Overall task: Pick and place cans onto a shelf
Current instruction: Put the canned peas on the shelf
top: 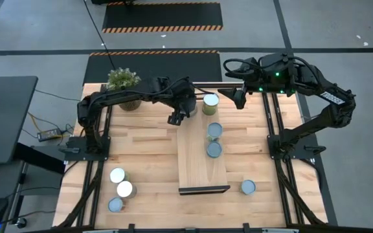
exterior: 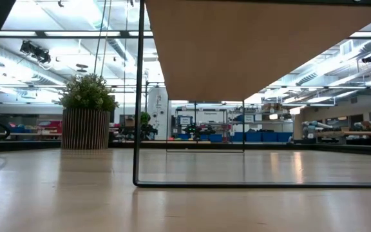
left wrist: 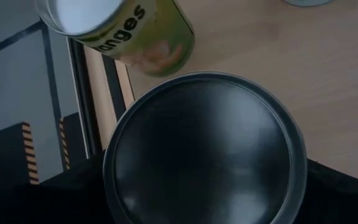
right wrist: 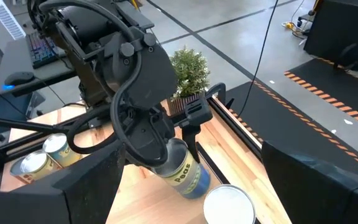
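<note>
Held can (left wrist: 204, 149): clamped, tilted, in the left gripper (top: 177, 116), above the far left corner of the shelf (top: 196, 169).
Step, as judged: carrying; placing comes next, which calls for righting the can, then lowering.
Shelf stock: 2 cans (top: 214, 130) (top: 214, 149) along its right side; 1 green can (top: 210, 103) at or just past the far end, cannot tell which.
Open room: left half and near end of plank bare; keep off the left edge.
Table stock: 3 cans (top: 117, 175) near left, 1 can (top: 248, 187) near right.
Right gripper (top: 237, 97): fingers spread, empty, waiting beside the green can.
</note>
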Controlling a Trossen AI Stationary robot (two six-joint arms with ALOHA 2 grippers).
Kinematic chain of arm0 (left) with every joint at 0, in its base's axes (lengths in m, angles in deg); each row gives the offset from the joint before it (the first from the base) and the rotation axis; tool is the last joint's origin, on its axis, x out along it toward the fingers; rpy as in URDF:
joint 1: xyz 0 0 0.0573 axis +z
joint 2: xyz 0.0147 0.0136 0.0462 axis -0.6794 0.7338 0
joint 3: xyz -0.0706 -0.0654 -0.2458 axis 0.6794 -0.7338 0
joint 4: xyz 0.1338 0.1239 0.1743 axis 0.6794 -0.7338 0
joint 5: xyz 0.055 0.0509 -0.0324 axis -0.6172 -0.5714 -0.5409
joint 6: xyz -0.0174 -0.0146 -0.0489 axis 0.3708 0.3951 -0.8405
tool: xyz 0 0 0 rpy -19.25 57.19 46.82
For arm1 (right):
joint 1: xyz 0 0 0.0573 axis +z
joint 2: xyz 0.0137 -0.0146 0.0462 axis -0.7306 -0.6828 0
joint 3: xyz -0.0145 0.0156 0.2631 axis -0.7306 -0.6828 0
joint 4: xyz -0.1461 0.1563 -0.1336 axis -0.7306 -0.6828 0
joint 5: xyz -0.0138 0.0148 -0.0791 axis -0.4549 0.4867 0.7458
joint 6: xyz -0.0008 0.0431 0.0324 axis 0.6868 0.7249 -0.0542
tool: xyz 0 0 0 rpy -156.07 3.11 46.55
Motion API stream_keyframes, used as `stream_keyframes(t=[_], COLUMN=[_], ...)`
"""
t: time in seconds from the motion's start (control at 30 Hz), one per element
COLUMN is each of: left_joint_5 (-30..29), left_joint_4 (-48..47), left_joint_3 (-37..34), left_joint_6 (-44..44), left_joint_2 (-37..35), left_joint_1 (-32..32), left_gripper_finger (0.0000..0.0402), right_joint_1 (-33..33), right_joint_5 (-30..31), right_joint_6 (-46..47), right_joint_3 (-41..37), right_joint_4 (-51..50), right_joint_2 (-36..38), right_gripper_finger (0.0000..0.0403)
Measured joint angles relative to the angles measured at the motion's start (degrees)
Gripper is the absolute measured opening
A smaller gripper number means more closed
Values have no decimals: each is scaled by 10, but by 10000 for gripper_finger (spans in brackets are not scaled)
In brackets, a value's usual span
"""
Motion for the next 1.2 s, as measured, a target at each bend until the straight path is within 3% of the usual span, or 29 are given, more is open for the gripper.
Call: stream_keyframes(t=[0.6,0.8,1.2], left_joint_5=[1,2,23], left_joint_4=[-12,-24,-50], left_joint_3=[0,0,0], left_joint_6=[-18,-93,-131], left_joint_2=[0,0,-2], left_joint_1=[1,1,-2], left_gripper_finger=[316,316,316], right_joint_1=[0,0,0], right_joint_5=[0,0,0], right_joint_6=[-2,-2,-2], right_joint_3=[0,0,0], right_joint_4=[60,91,122], right_joint_2=[-1,-1,-1], right_gripper_finger=[384,384,384])
